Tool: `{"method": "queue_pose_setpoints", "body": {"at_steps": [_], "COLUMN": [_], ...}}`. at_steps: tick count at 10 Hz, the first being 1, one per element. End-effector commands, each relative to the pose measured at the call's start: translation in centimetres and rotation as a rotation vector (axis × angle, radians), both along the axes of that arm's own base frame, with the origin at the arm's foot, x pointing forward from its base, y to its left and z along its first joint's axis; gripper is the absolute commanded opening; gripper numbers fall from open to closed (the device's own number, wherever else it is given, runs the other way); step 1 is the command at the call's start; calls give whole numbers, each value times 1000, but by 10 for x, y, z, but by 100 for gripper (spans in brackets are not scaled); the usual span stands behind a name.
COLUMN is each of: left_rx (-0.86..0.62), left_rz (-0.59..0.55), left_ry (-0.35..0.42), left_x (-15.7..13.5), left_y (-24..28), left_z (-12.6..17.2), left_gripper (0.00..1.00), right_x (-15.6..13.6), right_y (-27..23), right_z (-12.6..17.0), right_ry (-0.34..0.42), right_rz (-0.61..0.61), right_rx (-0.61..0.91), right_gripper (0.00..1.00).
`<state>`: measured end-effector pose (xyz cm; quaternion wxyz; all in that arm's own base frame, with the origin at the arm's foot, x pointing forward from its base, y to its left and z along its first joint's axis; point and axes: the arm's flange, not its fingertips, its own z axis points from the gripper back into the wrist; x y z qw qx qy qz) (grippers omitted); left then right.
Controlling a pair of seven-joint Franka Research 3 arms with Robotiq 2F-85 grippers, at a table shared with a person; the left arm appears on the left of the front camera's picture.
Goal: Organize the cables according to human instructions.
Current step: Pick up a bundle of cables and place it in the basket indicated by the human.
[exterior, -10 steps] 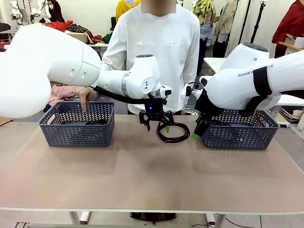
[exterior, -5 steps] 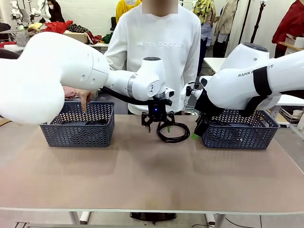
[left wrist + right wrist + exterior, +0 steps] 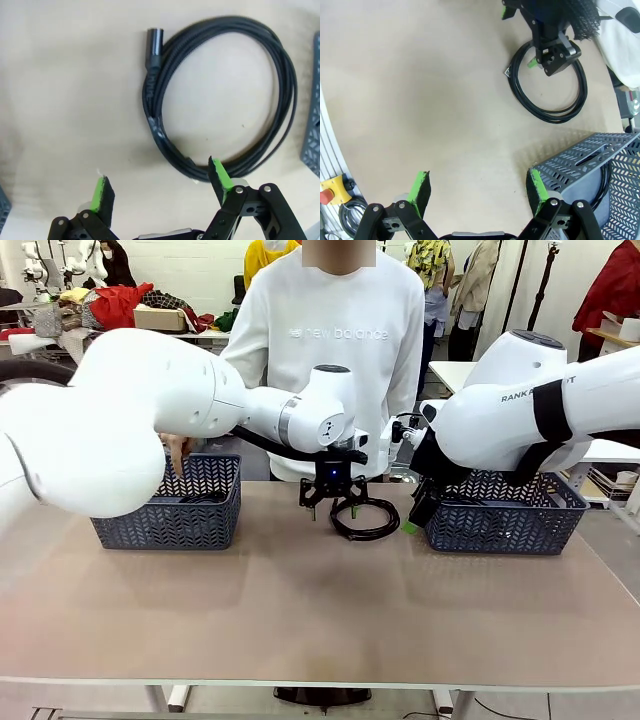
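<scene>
A coiled cable [image 3: 366, 519] lies flat on the worktop [image 3: 300, 610] between two grey baskets, nearer the right basket [image 3: 505, 515] than the left basket [image 3: 165, 502]. In the left wrist view the coil [image 3: 220, 95] is a slightly stretched ring, its long axis running from the picture's lower left to upper right. Its plug end [image 3: 153, 45] lies along the ring's upper-left part and points toward the top of that picture. A small pale tag at the coil's lower edge is too blurred to read.

The left pincer [image 3: 331, 502] hangs over the near-left edge of the coil, jaws wide apart and holding nothing. In its own view [image 3: 162, 186] one green pad stands beside the strands at the coil's lower edge, and whether it touches them cannot be told. The other pad is over bare worktop.

The right pincer [image 3: 477, 187] is also spread wide and empty, one pad close to the rim of the right basket. In the front view its arm hides most of it, leaving a green tip by the basket's left corner. A second cable [image 3: 606, 175] in that basket is seen partly through the mesh.

The person [image 3: 335, 350] stands behind the worktop, a hand [image 3: 178, 452] pointing down into the left basket, where another dark cable [image 3: 205, 497] lies half hidden by the wall.
</scene>
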<state>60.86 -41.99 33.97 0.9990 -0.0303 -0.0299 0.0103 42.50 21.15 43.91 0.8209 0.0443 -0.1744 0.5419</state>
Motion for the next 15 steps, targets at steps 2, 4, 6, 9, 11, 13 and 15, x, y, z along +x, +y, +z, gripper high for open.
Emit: {"method": "queue_pose_setpoints", "body": {"at_steps": [2,4,6,9,11,13,15], "left_rx": [2,9,-14,-13,-11,-4,6], "left_rz": [72,98,101,84,75,72,68], "left_ry": [19,7,0,10,13,15,23], "left_x": [16,21,24,24,26,28,30], "left_y": [-5,-2,-2,-2,-3,-4,-5], "left_z": [-4,-10,-12,-17,-19,-21,-22], "left_gripper": [100,100,100,100,100,100,81], "right_x": [0,0,0,0,0,0,0], "right_y": [0,0,0,0,0,0,0], "right_z": [1,1,1,1,1,1,1], "right_ry": [-7,-7,-7,-7,-7,-7,-7], "right_rz": [-5,-5,-5,-5,-5,-5,-5], "right_rx": [-1,-1,-1,-1,-1,-1,-1], "right_gripper": [100,100,100,100,100,100,100]}}
